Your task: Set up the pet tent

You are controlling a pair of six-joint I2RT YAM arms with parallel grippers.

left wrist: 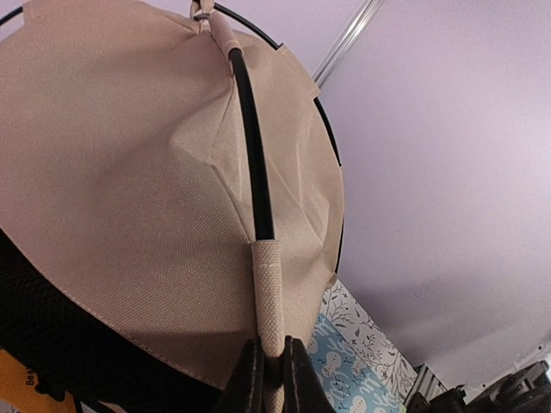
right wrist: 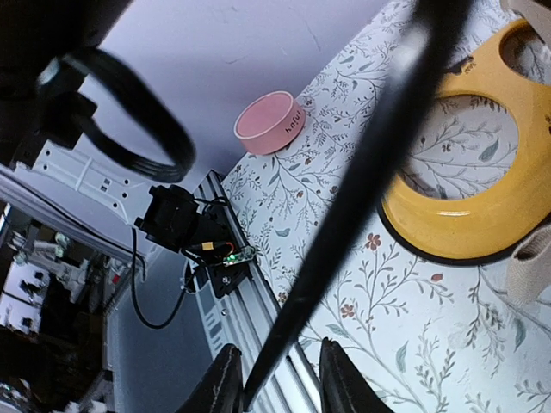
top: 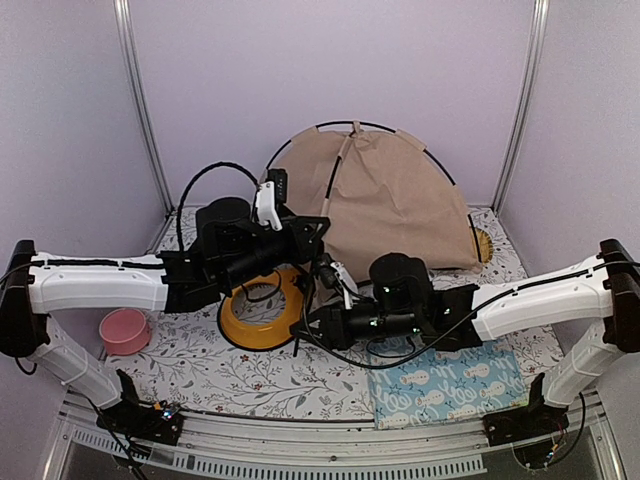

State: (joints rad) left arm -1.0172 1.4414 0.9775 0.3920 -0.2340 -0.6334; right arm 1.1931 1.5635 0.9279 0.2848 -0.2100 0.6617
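The left gripper (left wrist: 274,380) clamps a woven sleeve (left wrist: 269,292) on the beige fabric pet tent (top: 390,200); at the tent's seven o'clock the right gripper (right wrist: 277,383), half-parted, straddles its thin black pole (right wrist: 362,172)

Soft, even light; the black tent pole (right wrist: 362,181) by my right fingers (right wrist: 341,383) blurs; the yellow tray (right wrist: 448,232) glints faintly.

My left arm (top: 100,283) reaches in from the left with its wrist turned upward. My left gripper (left wrist: 272,379) is pinched tight on a sleeved pole of the pet tent (left wrist: 129,172). My right arm (top: 540,295) stretches low across from the right. My right gripper (right wrist: 275,383) points leftward, its fingers (right wrist: 222,383) standing apart with a clear gap between them.
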